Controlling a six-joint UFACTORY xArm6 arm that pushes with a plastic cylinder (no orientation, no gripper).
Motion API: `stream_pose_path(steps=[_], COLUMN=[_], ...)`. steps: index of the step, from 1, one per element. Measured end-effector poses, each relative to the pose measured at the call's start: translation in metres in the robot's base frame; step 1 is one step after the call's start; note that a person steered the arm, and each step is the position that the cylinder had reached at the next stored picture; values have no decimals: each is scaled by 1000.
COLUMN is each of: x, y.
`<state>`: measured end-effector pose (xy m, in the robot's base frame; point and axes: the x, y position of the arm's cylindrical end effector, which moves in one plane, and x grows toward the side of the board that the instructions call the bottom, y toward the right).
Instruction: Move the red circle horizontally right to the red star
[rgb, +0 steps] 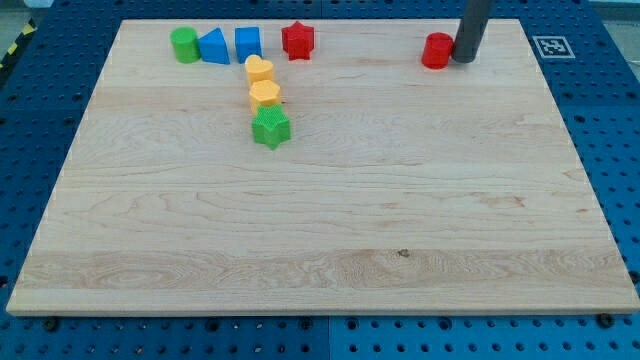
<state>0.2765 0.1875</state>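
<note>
The red circle (437, 50) stands near the view's top right of the wooden board (320, 230). The red star (298, 40) stands near the top, left of centre, well to the left of the red circle. My tip (464, 59) is at the lower end of the dark rod, right against the red circle's right side.
A green circle (185, 45), a blue triangle (214, 46) and a blue square (248, 43) stand in a row left of the red star. Below them a yellow heart (259, 69), a yellow hexagon (265, 95) and a green star (271, 128) run downward.
</note>
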Motion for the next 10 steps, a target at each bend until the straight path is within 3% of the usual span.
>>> stream_pose_path(steps=[6,9,10], x=[-19,-25,-55], y=[-69,-131,-106])
